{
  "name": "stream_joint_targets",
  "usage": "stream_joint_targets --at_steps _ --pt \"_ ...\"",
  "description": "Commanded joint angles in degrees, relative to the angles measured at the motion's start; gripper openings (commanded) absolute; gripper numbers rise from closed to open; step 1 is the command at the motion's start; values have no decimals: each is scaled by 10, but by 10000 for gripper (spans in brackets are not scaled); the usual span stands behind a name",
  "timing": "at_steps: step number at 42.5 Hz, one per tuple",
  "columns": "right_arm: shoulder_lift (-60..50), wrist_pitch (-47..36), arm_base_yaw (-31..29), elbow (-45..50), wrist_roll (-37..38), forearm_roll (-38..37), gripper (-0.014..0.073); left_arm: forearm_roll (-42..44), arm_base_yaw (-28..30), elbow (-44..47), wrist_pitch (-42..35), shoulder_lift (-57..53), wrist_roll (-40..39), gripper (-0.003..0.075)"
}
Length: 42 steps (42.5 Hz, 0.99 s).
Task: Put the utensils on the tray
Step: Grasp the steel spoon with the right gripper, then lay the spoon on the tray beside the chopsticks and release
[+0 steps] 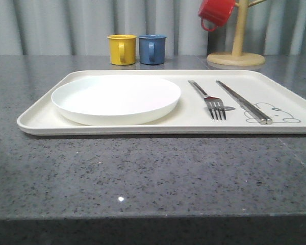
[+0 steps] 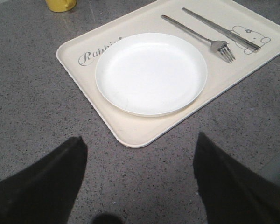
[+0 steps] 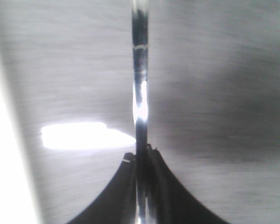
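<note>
The cream tray [image 1: 41, 115] [image 2: 130, 130] lies across the dark stone table. On its right part lie the fork [image 1: 214, 102] [image 2: 196, 35] and, beside it, the pair of chopsticks [image 1: 244, 102] [image 2: 219, 29] over the rabbit drawing. My left gripper [image 2: 140, 140] hangs open over bare table just off a tray corner, with nothing between its fingers. In the blurred right wrist view my right gripper [image 3: 141, 154] is shut on a slim shiny metal utensil [image 3: 140, 93] that sticks straight out past the fingertips; its far end is cut off.
A round white plate [image 1: 116, 99] [image 2: 150, 72] fills the tray's left half. Behind the tray stand a yellow cup [image 1: 122, 49] and a blue cup [image 1: 152, 49]. A wooden cup stand [image 1: 237, 51] at the back right holds a red cup [image 1: 216, 13].
</note>
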Motion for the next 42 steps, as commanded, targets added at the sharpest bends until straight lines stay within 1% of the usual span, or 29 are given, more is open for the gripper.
stream_joint_targets --at_steps 1,3,7,12,19,24,29,31,34,35,36,41,42 --pt "-44 9 45 -17 -11 51 -66 1 -5 -14 -42 -1 -8 482" --pt "-44 16 72 -17 -11 69 -66 1 -5 -14 -42 -1 -8 482" --pt "-37 14 103 -17 -11 90 -66 1 -5 -14 -42 -1 -8 482" --pt "-27 -10 131 -17 27 93 -66 1 -5 -14 -42 -1 -8 482" --pt "-7 -24 132 -17 59 90 -66 1 -5 -14 -42 -1 -8 482" --pt "13 -16 132 -17 62 88 -66 1 -5 -14 -42 -1 -8 482" --pt "22 -14 132 -17 64 69 -57 1 -5 -14 -42 -1 -8 482" --pt "22 -10 132 -17 64 62 -35 1 -5 -14 -42 -1 -8 482" --pt "22 -6 132 -17 64 60 36 1 -5 -14 -42 -1 -8 482" --pt "22 -6 132 -17 64 60 74 1 -5 -14 -42 -1 -8 482" --pt "22 -6 132 -17 64 60 94 1 -5 -14 -42 -1 -8 482" --pt "22 -10 132 -17 64 60 269 1 -5 -14 -42 -1 -8 482" --pt "22 -12 132 -17 64 60 285 1 -5 -14 -42 -1 -8 482"
